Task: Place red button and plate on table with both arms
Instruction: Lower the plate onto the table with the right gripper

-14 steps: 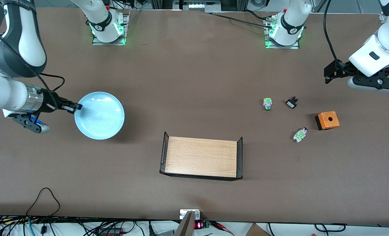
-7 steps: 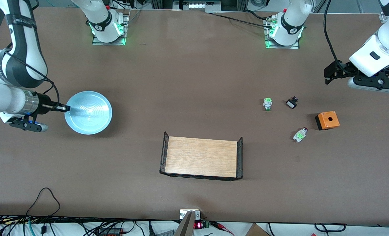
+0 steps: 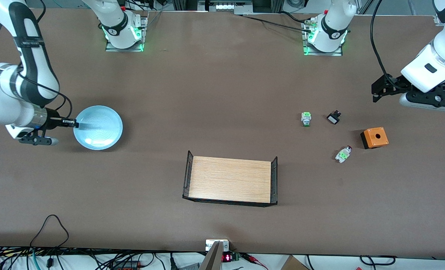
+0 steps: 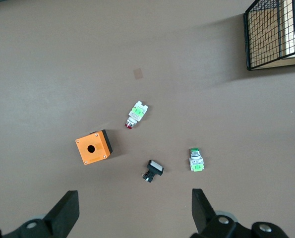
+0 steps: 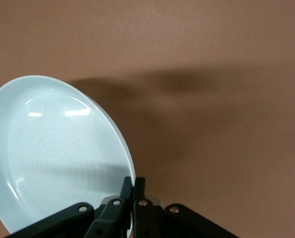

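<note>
We see the right claw (image 3: 73,123) clamped on the rim of the plate (image 3: 99,128), fingers pinched nearly together w/ only the plate edge between them; right wrist view shows the same grip (image 5: 133,188) on the pale blue plate (image 5: 53,153). Plate is at the right arm's end of the worktop (image 3: 215,93), at approx 3 o'clock from the claw in the front view. We can't tell if the plate rests on the worktop or sits just above it; its shadow falls close under it.

Left claw (image 3: 380,87) hangs over the left arm's end of the worktop, nothing in it, fingers spread wide; left wrist view shows both fingertips (image 4: 68,208) far apart w/ bare worktop between. Left arm waits.

Red button (image 3: 343,154) lies on its side on the worktop, at approx 7 o'clock from the left claw in the front view, well apart from it. In the left wrist view the red button (image 4: 136,114) shows red cap, white body, green block.

Near it: orange box (image 3: 374,137) at approx 2 o'clock from the button, black switch (image 3: 333,117) at approx 11 o'clock, green-capped switch (image 3: 306,119) farther toward the right arm's end. Wood tray (image 3: 230,180) w/ black wire ends sits mid-worktop, nearer the front camera than the plate & switches.
</note>
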`<state>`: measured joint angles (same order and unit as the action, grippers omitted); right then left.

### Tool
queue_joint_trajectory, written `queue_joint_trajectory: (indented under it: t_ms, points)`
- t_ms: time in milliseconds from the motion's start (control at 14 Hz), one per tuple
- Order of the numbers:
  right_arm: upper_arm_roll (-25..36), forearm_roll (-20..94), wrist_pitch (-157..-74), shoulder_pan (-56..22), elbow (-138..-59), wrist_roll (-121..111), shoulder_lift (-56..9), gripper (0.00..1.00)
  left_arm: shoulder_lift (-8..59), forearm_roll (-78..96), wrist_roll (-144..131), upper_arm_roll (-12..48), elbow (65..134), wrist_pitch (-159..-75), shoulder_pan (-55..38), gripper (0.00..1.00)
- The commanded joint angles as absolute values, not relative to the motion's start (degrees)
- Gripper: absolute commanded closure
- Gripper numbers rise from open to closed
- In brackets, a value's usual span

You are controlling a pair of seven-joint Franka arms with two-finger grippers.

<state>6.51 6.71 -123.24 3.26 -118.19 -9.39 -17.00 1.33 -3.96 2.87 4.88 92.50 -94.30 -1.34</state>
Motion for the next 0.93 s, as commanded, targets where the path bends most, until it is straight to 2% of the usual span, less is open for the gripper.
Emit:
queue_joint_trajectory:
  t_ms: [0, 287, 573, 645, 717, 860]
  points:
    - [5.5, 6.8, -127.8, 4.5, -124.1, -12.6, -15.4, 1.00, 2.6, -5.1, 2.9, 5.1, 90.5, -94.6, -0.8, 0.00]
    - [5.5, 6.8, -133.9, 6.6, -128.1, -22.0, -17.5, 1.00, 2.6, -5.1, 2.8, 5.1, 90.5, -94.7, -0.9, 0.00]
    - [5.5, 6.8, -133.5, 7.4, -128.0, -22.4, -18.8, 0.98, 2.5, -5.1, 2.8, 5.2, 90.5, -94.7, -1.1, 0.00]
    - [5.3, 6.9, -133.2, 7.2, -127.5, -20.4, -18.8, 0.35, 2.5, -5.1, 2.8, 5.2, 90.5, -94.7, -1.2, 0.00]
    - [5.3, 6.9, -133.0, 7.2, -126.8, -18.8, -18.3, 0.00, 2.5, -5.1, 2.8, 5.2, 90.5, -94.6, -1.2, 0.00]
    - [5.1, 6.9, -128.0, 6.9, -124.2, -18.0, -17.0, 0.00, 2.5, -5.1, 2.9, 5.2, 90.5, -94.6, -1.2, 0.00]
